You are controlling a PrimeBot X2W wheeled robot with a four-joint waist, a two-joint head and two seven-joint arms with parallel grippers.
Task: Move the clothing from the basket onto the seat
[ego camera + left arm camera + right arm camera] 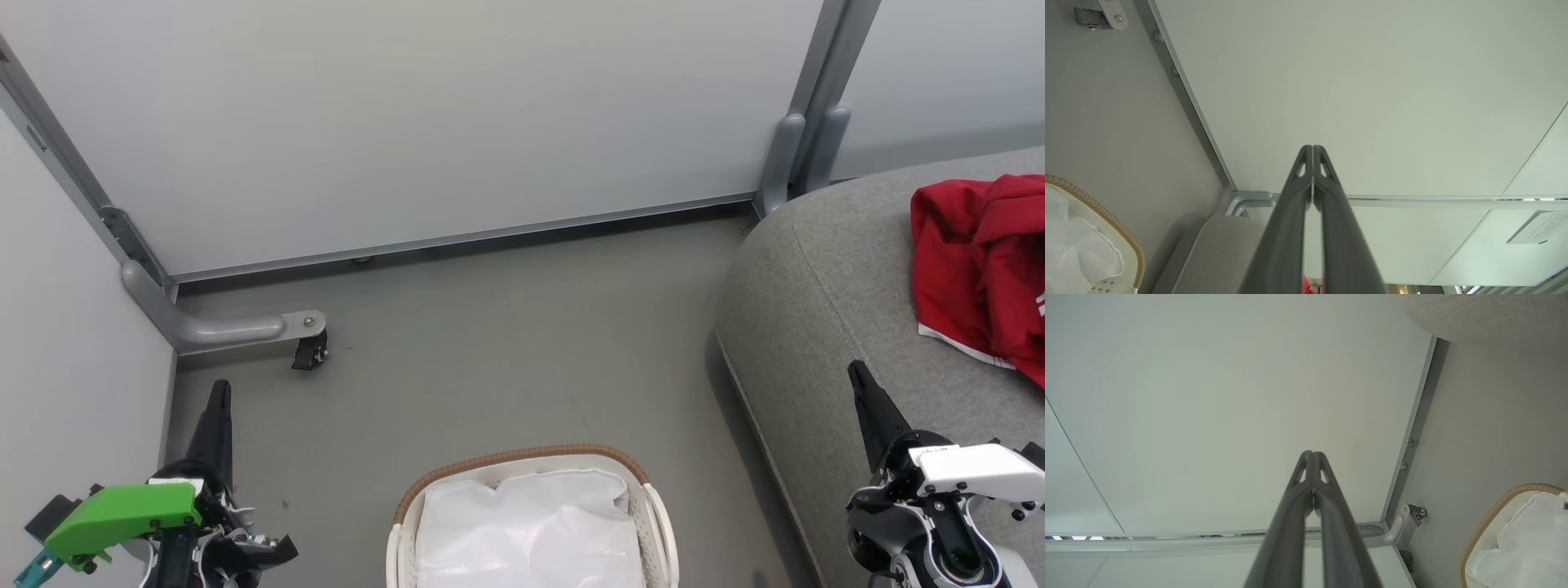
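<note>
A crumpled red garment with white trim lies on the grey seat at the right. The white basket with its brown rim stands on the floor at the bottom centre, and inside it I see white lining. My left gripper is shut and holds nothing, low at the left of the basket; its tips meet in the left wrist view. Over the seat's front edge my right gripper is shut and holds nothing; the right wrist view shows its tips together.
Pale partition panels stand behind and to the left, on grey metal feet. One foot with a black caster juts onto the grey floor near my left gripper. A grey post rises behind the seat.
</note>
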